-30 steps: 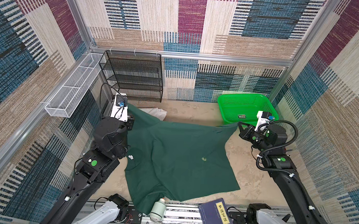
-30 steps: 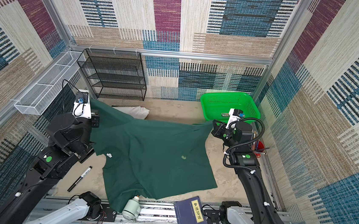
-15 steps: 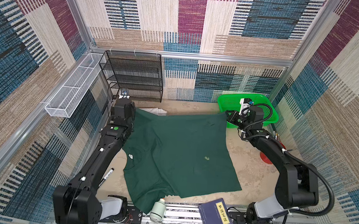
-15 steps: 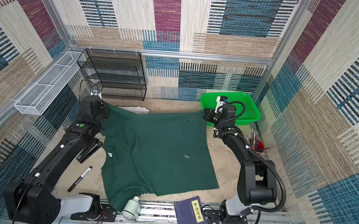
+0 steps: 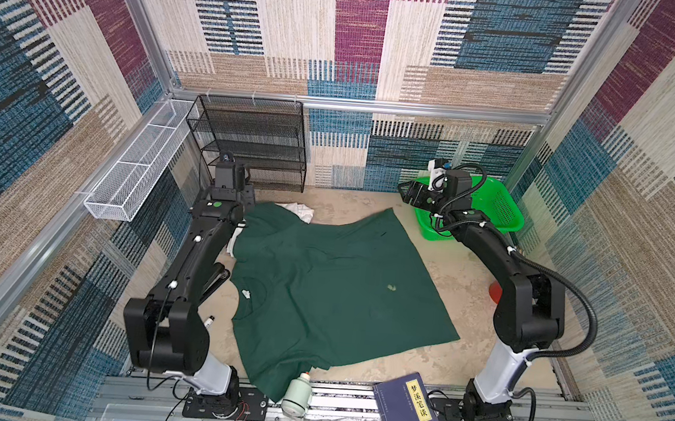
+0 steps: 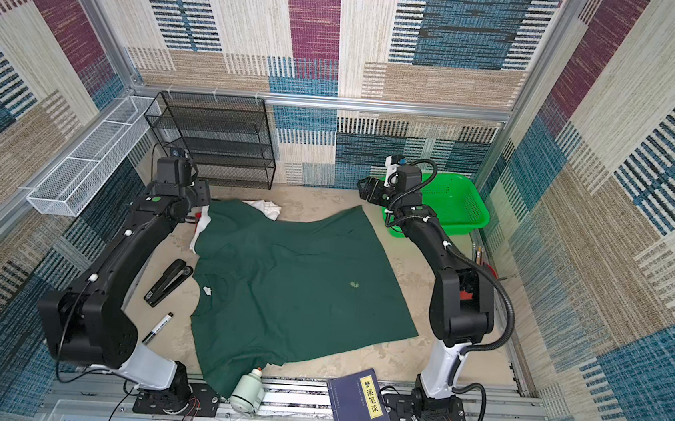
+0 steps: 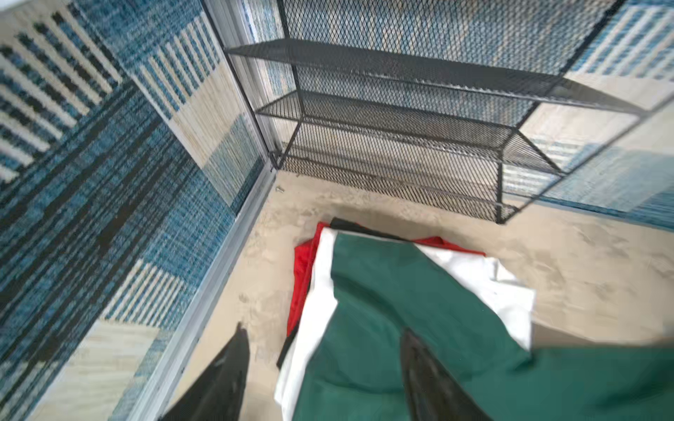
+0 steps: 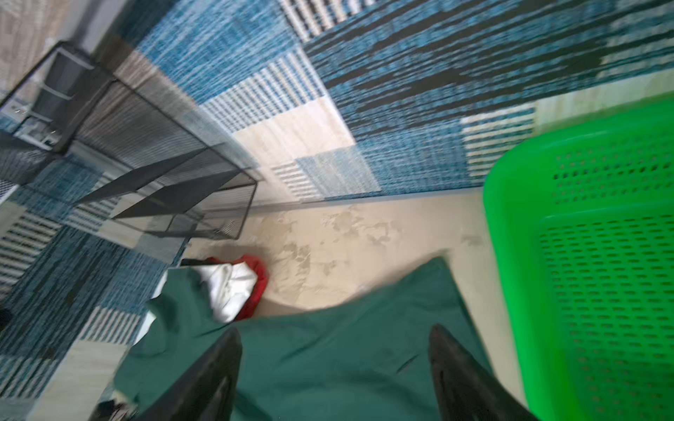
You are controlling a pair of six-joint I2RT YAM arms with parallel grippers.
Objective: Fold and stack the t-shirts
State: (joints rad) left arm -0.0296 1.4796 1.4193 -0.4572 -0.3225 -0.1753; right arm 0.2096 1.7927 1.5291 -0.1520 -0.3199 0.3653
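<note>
A black mesh rack (image 5: 250, 141) stands against the back wall, just ahead of the left pincer (image 7: 324, 331). A white wire basket (image 5: 138, 177) hangs on the side wall, out past that pincer and higher. Well behind it, a black stapler (image 6: 167, 282) and a marker pen (image 6: 158, 327) lie on the sandy, mottled worktop (image 5: 468, 273) — stapler nearer the pincer, pen farther. A bright green perforated plastic basket (image 8: 601, 255) sits just beside the right pincer (image 8: 335, 331). Far behind both pincers, on the front rail, lie a pale green bottle (image 6: 247, 391) with a white cap and a dark blue book (image 6: 359, 413) with a yellow label — the bottle on the left pincer's side.
</note>
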